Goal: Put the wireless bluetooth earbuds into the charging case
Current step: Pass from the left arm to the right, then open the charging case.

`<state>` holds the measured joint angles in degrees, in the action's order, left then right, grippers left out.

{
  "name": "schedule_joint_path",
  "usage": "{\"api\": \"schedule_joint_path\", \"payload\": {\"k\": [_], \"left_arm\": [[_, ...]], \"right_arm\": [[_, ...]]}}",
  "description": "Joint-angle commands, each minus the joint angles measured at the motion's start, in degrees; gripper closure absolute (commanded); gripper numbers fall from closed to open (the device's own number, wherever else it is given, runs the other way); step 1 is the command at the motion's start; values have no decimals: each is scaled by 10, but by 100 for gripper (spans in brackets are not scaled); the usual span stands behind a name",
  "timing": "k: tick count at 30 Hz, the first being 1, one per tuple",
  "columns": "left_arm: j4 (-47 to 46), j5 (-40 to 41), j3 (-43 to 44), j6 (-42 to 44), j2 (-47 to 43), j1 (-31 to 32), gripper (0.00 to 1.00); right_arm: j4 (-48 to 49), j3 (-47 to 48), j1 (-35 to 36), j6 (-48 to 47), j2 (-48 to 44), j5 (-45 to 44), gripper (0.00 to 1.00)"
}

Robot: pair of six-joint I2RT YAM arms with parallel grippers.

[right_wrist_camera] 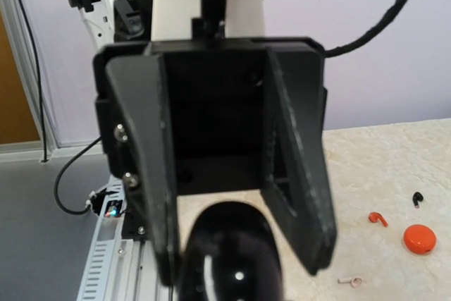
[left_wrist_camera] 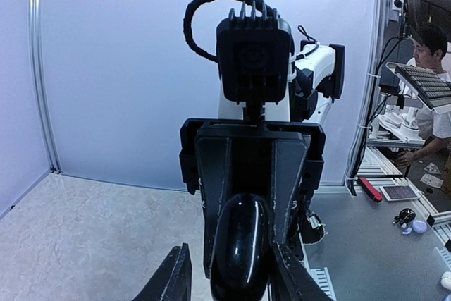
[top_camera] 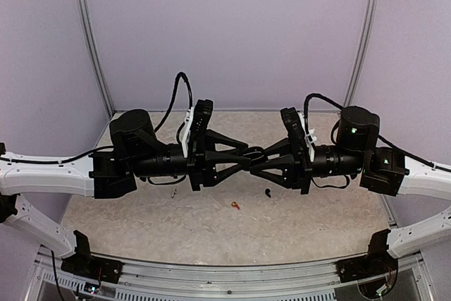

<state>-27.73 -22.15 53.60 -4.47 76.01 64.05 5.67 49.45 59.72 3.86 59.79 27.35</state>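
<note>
Beige tbl [top_camera: 141,223] | glossy case [right_wrist_camera: 229,252] (bottom cut off) | in right claw [top_camera: 252,166]

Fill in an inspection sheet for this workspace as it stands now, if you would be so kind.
Surface: speckled beige table.
Job's things: black charging case in mid-air between both grippers; red-orange earbud and black earbud lying loose on the table, apart.
Clutter: orange round case; pale hook-shaped piece.
Grippers: right gripper shut on the case; left gripper with jaws apart around it.
Cables: black cable looping above each wrist, off the table.
Surroundings: pale walls; person at a bench outside.
</note>
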Motion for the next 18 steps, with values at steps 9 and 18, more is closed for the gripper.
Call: {"api": "schedule_joint_path", "payload": {"k": [9,18], "left_arm": [[-22,28,-6,-36,-26,-28,56],[-23,38,-5,-44,-30,-39,55]], "right_arm": [[-19,13,-1,-13,2,15,98],[-22,12,-1,-14,4,20,99]]}}
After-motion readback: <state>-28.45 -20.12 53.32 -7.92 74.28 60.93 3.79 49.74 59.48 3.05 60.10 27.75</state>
